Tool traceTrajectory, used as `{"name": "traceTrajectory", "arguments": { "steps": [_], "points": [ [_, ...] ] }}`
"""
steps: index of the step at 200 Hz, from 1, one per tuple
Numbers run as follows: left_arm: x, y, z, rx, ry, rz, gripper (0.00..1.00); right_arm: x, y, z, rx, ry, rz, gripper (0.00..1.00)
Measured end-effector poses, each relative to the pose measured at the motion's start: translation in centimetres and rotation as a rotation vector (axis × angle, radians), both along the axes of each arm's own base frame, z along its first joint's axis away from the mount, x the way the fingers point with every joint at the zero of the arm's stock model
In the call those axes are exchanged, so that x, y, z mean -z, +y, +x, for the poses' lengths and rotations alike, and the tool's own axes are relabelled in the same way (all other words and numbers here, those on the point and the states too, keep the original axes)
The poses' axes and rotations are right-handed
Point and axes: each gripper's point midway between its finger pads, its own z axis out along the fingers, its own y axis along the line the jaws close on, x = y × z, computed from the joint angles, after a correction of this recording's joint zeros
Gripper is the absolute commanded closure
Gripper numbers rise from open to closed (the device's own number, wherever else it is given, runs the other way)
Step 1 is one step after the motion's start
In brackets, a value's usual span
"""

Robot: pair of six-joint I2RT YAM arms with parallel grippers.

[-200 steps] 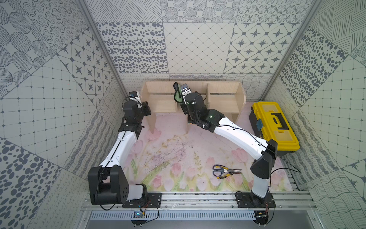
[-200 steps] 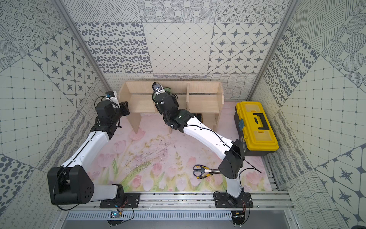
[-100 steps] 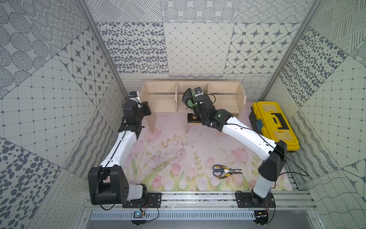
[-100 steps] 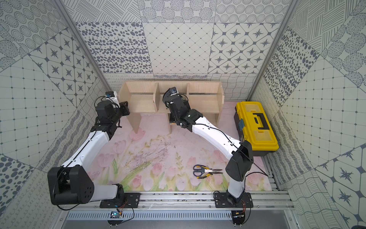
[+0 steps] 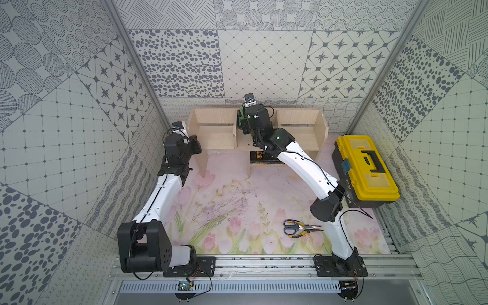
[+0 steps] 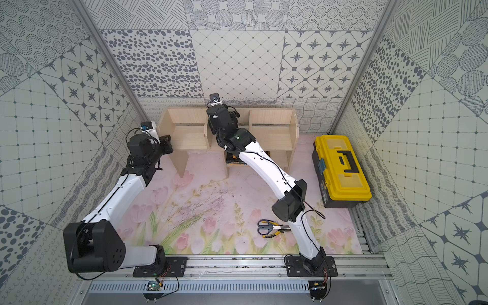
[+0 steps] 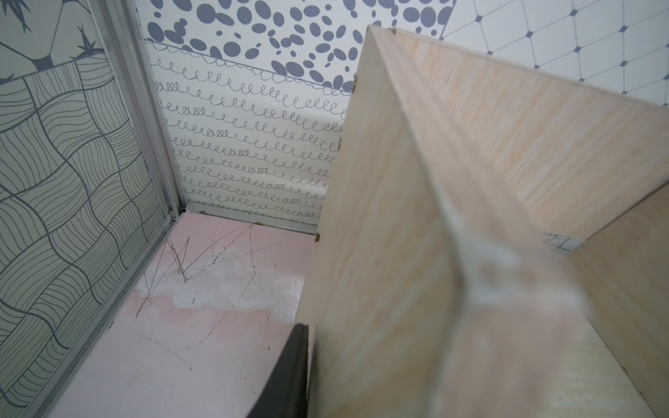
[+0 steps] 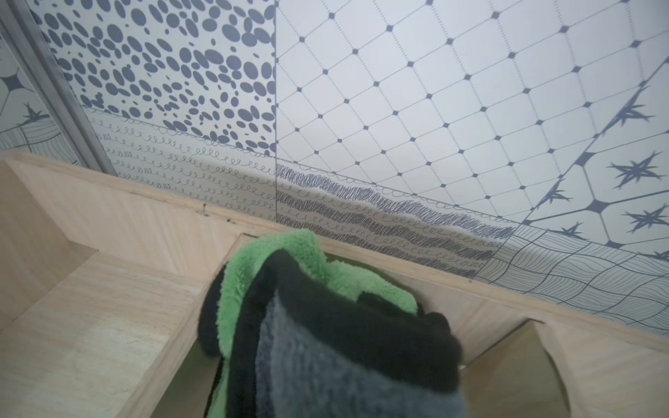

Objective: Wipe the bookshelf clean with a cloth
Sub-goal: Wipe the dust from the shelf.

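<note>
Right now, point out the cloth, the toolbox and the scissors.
cloth [image 8: 325,325]: right wrist view, on its dark middle fold.
toolbox [image 5: 356,171]: in a top view, on the yellow lid.
scissors [image 5: 302,227]: in a top view, near the pivot.

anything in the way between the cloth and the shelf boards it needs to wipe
Nothing visible. The right gripper holds the cloth inside the middle bay of the bookshelf, close beside a divider, and no object shows between cloth and wood. Whether they touch cannot be told.
</note>
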Motion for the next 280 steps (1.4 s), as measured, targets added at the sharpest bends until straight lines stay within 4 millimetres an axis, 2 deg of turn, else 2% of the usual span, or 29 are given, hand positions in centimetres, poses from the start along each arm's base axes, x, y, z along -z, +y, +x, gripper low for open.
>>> {"name": "traceTrajectory", "arguments": {
  "steps": [23, 40, 66, 79, 109, 134, 143, 169, 184, 196, 217, 248, 280],
  "points": [
    [0.0, 0.0, 0.0, 0.000, 0.000, 0.000, 1.00, 2.0, 0.5, -0.4, -0.015, 0.048, -0.029, 1.00],
    [0.0, 0.0, 0.0, 0.000, 0.000, 0.000, 1.00, 4.7, 0.2, -1.3, -0.028, 0.110, -0.058, 1.00],
    [0.0, 0.0, 0.0, 0.000, 0.000, 0.000, 1.00, 9.4, -0.8, -3.8, -0.056, 0.204, -0.110, 1.00],
    [0.0, 0.0, 0.0, 0.000, 0.000, 0.000, 1.00, 10.6, -1.1, -5.0, -0.072, 0.224, -0.113, 1.00],
    [0.0, 0.0, 0.0, 0.000, 0.000, 0.000, 1.00, 10.2, -1.6, -6.8, -0.098, 0.220, -0.080, 1.00],
    [0.0, 0.0, 0.0, 0.000, 0.000, 0.000, 1.00, 9.3, -1.3, -6.6, -0.104, 0.201, -0.076, 1.00],
    [0.0, 0.0, 0.0, 0.000, 0.000, 0.000, 1.00, 8.9, -1.0, -6.1, -0.099, 0.190, -0.087, 1.00],
    [0.0, -0.1, 0.0, 0.000, -0.001, 0.000, 1.00, 5.6, -0.3, -3.1, -0.022, 0.078, -0.119, 1.00],
    [0.0, -0.1, 0.0, 0.001, -0.001, 0.001, 1.00, 4.0, -1.0, -1.7, 0.058, 0.023, -0.148, 1.00],
    [0.0, -0.1, 0.0, 0.000, -0.003, 0.002, 1.00, 3.5, -2.1, -1.0, 0.118, 0.005, -0.174, 1.00],
    [0.0, 0.0, 0.0, 0.000, -0.004, 0.005, 1.00, 3.6, -4.9, -0.6, 0.210, 0.007, -0.218, 1.00],
    [0.0, -0.1, 0.0, 0.001, -0.003, 0.008, 1.00, 6.1, -8.6, -1.7, 0.280, 0.060, -0.290, 1.00],
    [0.0, -0.1, 0.0, 0.000, -0.003, 0.009, 1.00, 8.9, -9.5, -3.9, 0.227, 0.138, -0.241, 1.00]
  ]
}}
